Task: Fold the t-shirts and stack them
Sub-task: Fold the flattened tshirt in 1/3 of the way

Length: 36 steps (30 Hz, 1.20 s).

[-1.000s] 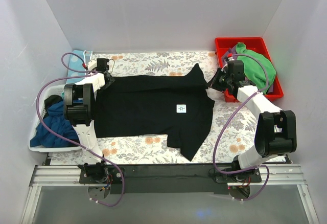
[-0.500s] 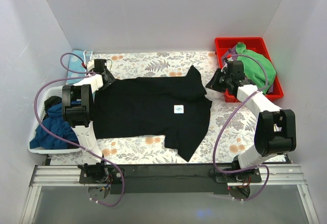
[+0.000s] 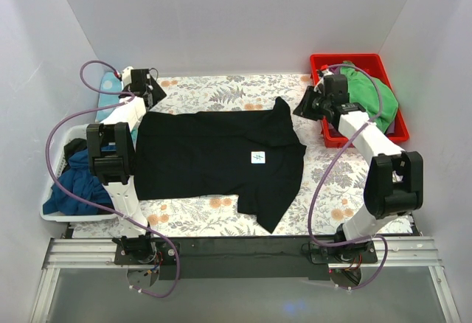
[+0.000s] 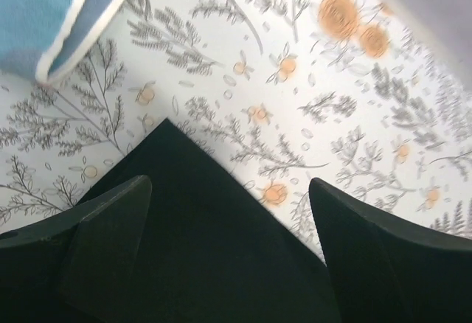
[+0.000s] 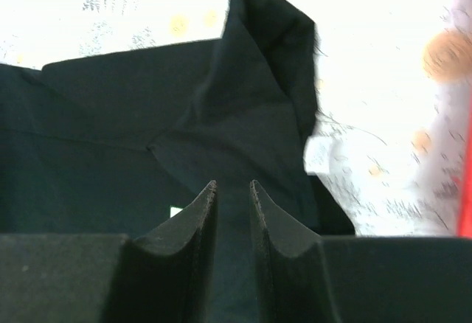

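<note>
Plainly, the large black short-sleeved cotton t-shirt (image 3: 214,153) lay spread flat in the middle of the floral-printed table covering (image 3: 221,91), one sleeve pointing to the far side and the other to the near edge. Its small white square label (image 3: 258,157) sat on the chest and bore a dark mark too small to read. The left gripper (image 4: 228,184) hung above the shirt's far left corner with its jaws spread wide, holding nothing. The right gripper (image 5: 233,184) hovered near the far sleeve, its jaws parted by only a narrow slit and no cloth caught between them. A crumpled dark blue shirt (image 3: 81,183) filled the white plastic basket (image 3: 74,217) at the left, and a bright green cloth (image 3: 376,94) lay heaped in the red plastic bin (image 3: 317,61) at the right.
</note>
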{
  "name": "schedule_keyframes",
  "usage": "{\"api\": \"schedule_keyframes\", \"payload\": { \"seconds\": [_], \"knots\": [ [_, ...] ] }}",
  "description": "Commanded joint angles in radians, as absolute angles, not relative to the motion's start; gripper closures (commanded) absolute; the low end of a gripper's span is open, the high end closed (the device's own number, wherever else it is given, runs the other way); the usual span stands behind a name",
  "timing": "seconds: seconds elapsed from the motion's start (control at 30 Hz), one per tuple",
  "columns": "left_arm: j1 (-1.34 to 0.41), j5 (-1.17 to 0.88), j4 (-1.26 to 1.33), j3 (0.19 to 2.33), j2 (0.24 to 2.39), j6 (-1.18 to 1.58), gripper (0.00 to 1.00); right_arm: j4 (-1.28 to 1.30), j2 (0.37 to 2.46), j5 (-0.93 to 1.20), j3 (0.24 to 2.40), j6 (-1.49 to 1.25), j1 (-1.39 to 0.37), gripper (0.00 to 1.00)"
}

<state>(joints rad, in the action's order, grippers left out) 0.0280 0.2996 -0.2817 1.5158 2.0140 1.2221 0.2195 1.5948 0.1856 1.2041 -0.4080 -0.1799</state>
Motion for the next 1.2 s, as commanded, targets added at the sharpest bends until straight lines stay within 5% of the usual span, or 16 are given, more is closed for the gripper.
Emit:
{"api": "schedule_keyframes", "payload": {
  "seconds": [0.0,0.47,1.17],
  "knots": [
    [0.020,0.357,-0.320,1.589,1.939,1.215,0.12,0.247,1.686,0.189,1.318,-0.380,-0.225,0.70],
    [0.014,0.279,-0.348,1.559,1.979,1.250,0.11,0.342,1.994,0.222,1.466,-0.422,-0.252,0.73],
    [0.006,0.225,-0.445,1.652,2.138,1.239,0.10,0.790,2.324,-0.282,1.859,-0.374,-0.153,0.78]
  ]
}}
